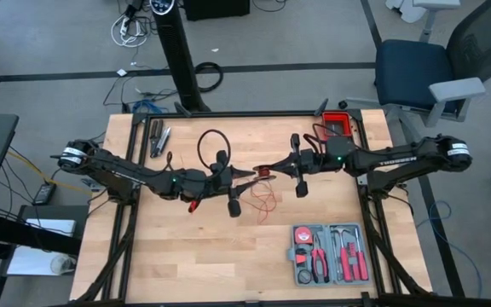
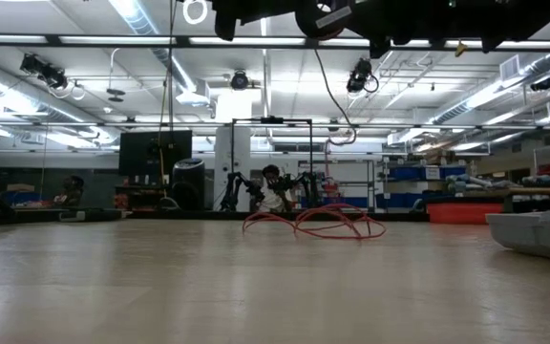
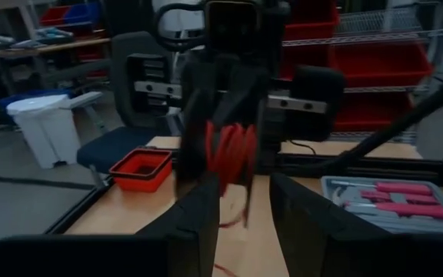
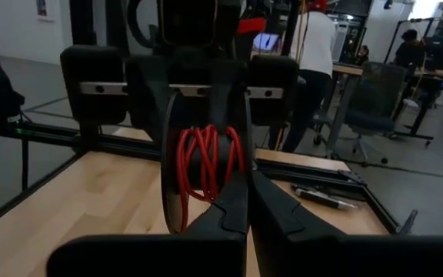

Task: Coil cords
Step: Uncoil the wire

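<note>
Even overhead lighting, bright ceiling strips in low view, left wrist view motion-blurred

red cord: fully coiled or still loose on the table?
Partly coiled. Several turns of the red cord wrap a spool at the left gripper fingertips; the right gripper meets it there. The rest lies in loose loops on the table.

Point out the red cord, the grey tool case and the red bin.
red cord (image 1: 265, 175), high view: the wound bundle between the two grippers.
grey tool case (image 1: 298, 254), high view: the left edge of the open case.
red bin (image 1: 337, 125), high view: its middle, at the table's far right.
</note>
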Controlling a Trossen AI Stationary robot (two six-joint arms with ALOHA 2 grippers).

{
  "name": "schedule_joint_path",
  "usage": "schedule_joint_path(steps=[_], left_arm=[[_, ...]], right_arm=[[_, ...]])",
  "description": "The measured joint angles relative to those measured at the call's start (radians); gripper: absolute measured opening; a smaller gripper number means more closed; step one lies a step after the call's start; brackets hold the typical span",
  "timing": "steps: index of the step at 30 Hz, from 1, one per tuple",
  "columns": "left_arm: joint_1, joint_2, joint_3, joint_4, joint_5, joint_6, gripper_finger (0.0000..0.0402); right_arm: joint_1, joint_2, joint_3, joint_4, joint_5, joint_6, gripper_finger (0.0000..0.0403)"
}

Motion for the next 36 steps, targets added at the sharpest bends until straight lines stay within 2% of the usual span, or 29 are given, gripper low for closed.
schedule_joint_path(steps=[2, 5, 7, 13, 15, 20, 23, 30, 36], left_arm=[[0.0, 0.0, 0.0, -0.001, -0.02, -0.006, 0.0098], [-0.001, 0.005, 0.0, 0.0, -0.02, -0.006, 0.0032], [-0.001, 0.006, 0.0, 0.001, -0.017, -0.008, 0.0011], [-0.004, -0.005, 0.0, -0.013, -0.032, 0.017, 0.0003], [-0.006, -0.022, -0.001, -0.023, -0.056, 0.026, 0.0002], [-0.016, -0.078, -0.001, -0.054, -0.085, 0.077, 0.0001], [-0.022, -0.098, -0.001, -0.015, -0.081, 0.119, 0.0001], [-0.022, -0.097, -0.001, 0.057, -0.079, 0.185, 0.0], [-0.022, -0.097, -0.001, 0.117, -0.076, 0.237, 0.0]], right_arm=[[0.002, 0.01, 0.0, 0.014, 0.004, 0.0, 0.0002], [0.002, 0.024, 0.0, 0.035, 0.007, 0.002, 0.0007], [0.006, 0.024, 0.0, 0.041, 0.008, 0.013, 0.0014], [0.005, -0.053, 0.0, -0.041, 0.011, 0.047, 0.0048], [0.0, -0.119, 0.0, -0.117, 0.029, 0.047, 0.0058], [-0.001, -0.289, 0.0, -0.344, 0.159, 0.083, 0.0068], [-0.001, -0.318, 0.0, -0.46, 0.149, 0.116, 0.0068], [0.006, -0.201, 0.0, -0.403, 0.098, 0.269, 0.0069], [0.027, -0.028, 0.0, -0.31, 0.134, 0.301, 0.0073]])
